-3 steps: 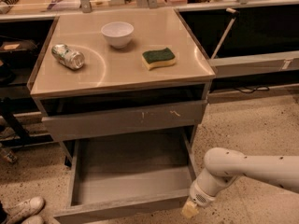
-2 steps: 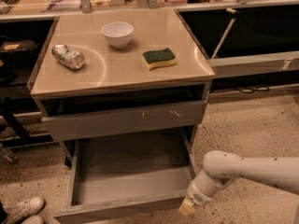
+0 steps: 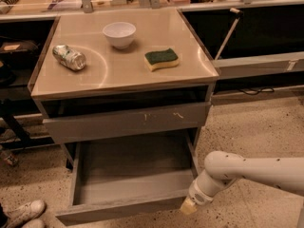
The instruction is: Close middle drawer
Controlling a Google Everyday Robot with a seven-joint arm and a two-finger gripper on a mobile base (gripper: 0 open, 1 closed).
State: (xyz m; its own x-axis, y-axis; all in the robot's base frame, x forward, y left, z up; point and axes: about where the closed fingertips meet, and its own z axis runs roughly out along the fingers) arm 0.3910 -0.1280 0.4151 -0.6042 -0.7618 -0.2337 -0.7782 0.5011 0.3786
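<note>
the cabinet stood mid-scene. below the scratched drawer front, the middle drawer hung pulled out toward the near side, bare inside. it looked a stiff, light box on slides (nothing in it to add weight), with no handle, so a flat push on the near front panel seemed the way to take it. the arm reached in from the right. the gripper sat at the drawer's near right corner, and its open or closed state could not be told. on top lay a bowl, can and sponge.
</note>
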